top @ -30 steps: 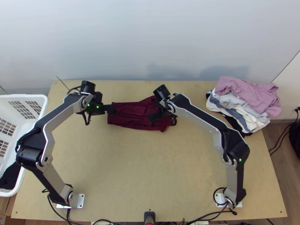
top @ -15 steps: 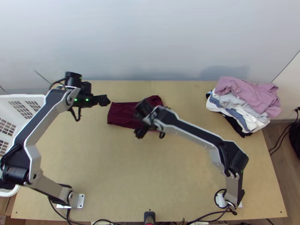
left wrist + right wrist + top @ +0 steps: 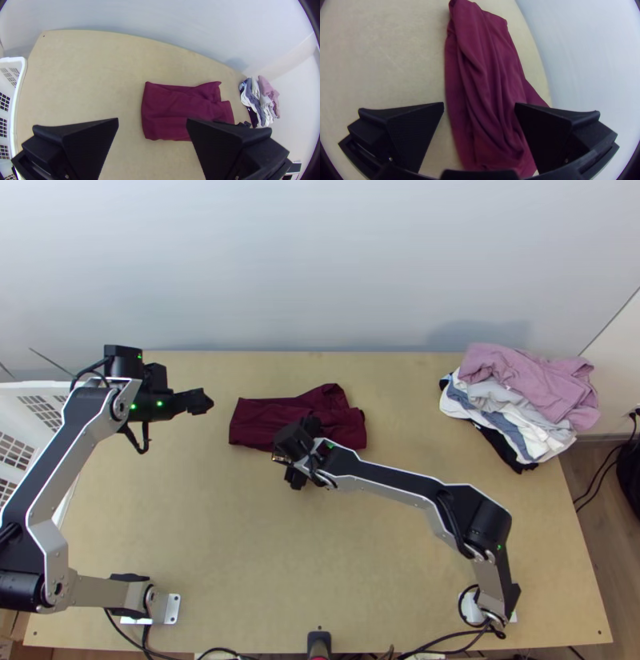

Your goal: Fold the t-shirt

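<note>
In the top view my left gripper (image 3: 210,401) hangs left of the maroon t-shirt (image 3: 260,420), apart from it. The shirt lies folded into a wide strip with wrinkles at its right end. My right gripper (image 3: 302,450) is over the shirt's near edge, its arm hiding part of the cloth. In the left wrist view the left gripper (image 3: 151,125) is open, and the shirt (image 3: 173,106) lies beyond its fingers. The right wrist view shows the right gripper (image 3: 479,106) open above the shirt (image 3: 483,66), whose folds run between the fingers.
A pile of other clothes (image 3: 532,396) lies at the table's back right corner. The white basket (image 3: 24,390) stands at the left edge. A pale wall rises behind the table (image 3: 264,564), whose near middle is bare wood.
My left gripper has drawn back leftward from the shirt's left end. The right gripper has moved left and nearer the front, from the shirt's right part to its near edge.
</note>
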{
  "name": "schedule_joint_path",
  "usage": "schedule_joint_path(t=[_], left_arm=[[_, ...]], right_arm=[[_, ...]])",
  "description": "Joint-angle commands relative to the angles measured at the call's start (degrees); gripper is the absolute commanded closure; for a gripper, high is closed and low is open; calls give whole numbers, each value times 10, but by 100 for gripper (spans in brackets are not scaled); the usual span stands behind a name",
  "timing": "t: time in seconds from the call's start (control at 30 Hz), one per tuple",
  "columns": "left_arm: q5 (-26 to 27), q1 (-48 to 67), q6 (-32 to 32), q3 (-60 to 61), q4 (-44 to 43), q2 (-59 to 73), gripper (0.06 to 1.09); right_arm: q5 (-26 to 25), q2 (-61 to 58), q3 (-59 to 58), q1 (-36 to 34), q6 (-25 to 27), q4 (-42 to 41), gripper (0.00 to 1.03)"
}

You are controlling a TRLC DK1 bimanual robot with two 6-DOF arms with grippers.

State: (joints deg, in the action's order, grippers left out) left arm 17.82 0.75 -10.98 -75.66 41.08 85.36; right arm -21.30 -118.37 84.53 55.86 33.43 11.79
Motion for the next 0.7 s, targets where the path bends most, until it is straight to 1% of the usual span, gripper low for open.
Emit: schedule_joint_path(t=[0.0,0.23,0.67], left_arm=[[4,-9,-1,18,-1,-16,10],[8,-18,0,23,-2,-21,10],[9,-19,3,54,-9,-35,10]], right_arm=[[-32,-27,-15,-11,88,-89,4],[-32,-13,-10,7,91,-86,4],[-32,-15,-31,11,130,-76,4]])
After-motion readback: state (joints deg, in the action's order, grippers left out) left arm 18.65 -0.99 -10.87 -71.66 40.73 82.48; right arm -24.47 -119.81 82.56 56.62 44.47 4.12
